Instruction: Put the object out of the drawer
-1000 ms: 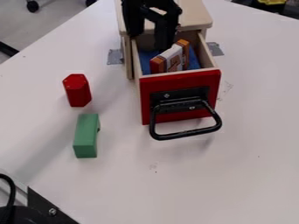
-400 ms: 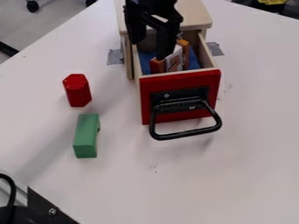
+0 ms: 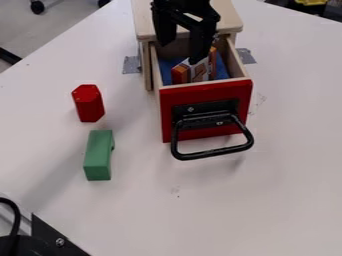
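Presumably the small box (image 3: pixel 199 74), lying aslant inside the pulled-out drawer (image 3: pixel 200 91), is light, smooth card that would crush under a hard squeeze; its narrow sides, near mid-length, offer the best hold. Above it the gripper (image 3: pixel 180 53) hangs with jaws parted. One covers part of the box's top edge; whether they touch cannot be told. The underside is hidden.
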You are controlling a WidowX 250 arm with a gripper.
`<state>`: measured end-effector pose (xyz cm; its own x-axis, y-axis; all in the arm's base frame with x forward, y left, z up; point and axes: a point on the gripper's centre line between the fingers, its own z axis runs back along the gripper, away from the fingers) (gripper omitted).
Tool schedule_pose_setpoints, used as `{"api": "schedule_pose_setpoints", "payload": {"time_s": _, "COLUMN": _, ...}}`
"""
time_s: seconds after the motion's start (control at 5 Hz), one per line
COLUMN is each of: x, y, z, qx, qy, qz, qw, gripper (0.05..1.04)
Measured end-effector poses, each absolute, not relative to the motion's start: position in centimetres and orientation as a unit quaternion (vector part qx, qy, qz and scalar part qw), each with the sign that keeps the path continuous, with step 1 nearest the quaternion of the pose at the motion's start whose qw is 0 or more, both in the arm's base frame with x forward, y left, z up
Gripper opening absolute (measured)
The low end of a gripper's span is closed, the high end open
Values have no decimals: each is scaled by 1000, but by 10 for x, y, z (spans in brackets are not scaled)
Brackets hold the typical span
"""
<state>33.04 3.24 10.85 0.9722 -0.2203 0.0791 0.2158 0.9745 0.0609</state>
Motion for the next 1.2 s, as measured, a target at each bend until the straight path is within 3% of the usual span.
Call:
{"api": "schedule_pose_setpoints", "payload": {"time_s": 0.4, "x": 344, "y": 29, "z": 110, "qx": 29, "qy": -61, "qz": -102, "qw": 993, "gripper": 985}}
{"api": "schedule_pose_setpoints", "payload": {"time_s": 1.2, "x": 354, "y": 21, "z": 87, "qx": 34, "qy": -39, "qz": -116, "qw": 992, "gripper": 986}}
